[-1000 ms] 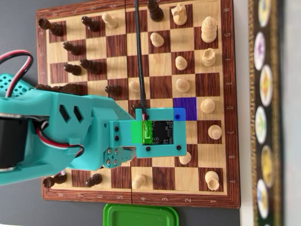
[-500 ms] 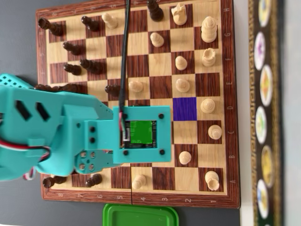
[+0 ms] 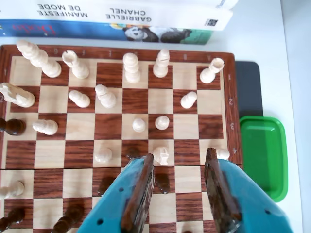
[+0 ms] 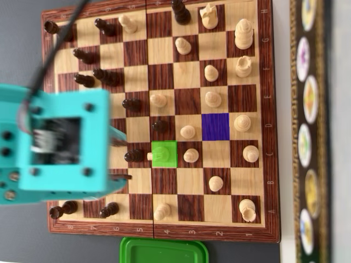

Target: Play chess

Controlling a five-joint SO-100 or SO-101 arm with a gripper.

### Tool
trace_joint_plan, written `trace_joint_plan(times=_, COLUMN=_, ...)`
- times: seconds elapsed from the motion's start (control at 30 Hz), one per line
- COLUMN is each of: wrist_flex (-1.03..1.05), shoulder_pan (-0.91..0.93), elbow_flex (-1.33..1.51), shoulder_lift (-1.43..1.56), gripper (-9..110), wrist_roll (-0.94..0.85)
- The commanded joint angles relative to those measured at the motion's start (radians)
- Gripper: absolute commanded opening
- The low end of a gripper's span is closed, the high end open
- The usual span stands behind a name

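— What lay around the chessboard?
— A green tray right of it, books beyond.
— And the hand?
— Apart, empty, above a dark pawn.

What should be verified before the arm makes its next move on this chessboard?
1. Gripper open and holding nothing: ok, the wrist view shows a clear gap between its fingers.
2. Purple-marked square free of pieces: ok.
3. Piece on the green-marked square identified: cannot tell. The colour patch hides it, and only a light bit shows at its left edge.
4. Room around that square: not ok. A dark pawn and a light pawn stand on the adjoining squares.
5. Arm sharply seen from overhead: not ok, it is blurred.
6. Green tray free: ok, nothing lies in it.
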Motion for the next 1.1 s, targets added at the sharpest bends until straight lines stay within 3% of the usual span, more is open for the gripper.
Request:
trace_joint_plan(times=0.0, wrist_flex=-0.103, shoulder_pan=-0.051, elbow_flex=0.078, shoulder_lift=0.103, gripper=16, wrist_roll=0.023)
trace_joint_plan(times=1.07, wrist_flex=-0.996, shoulder_pan=-0.126, elbow_flex=0.868, shoulder_lift=0.788, gripper=16, wrist_roll=0.015)
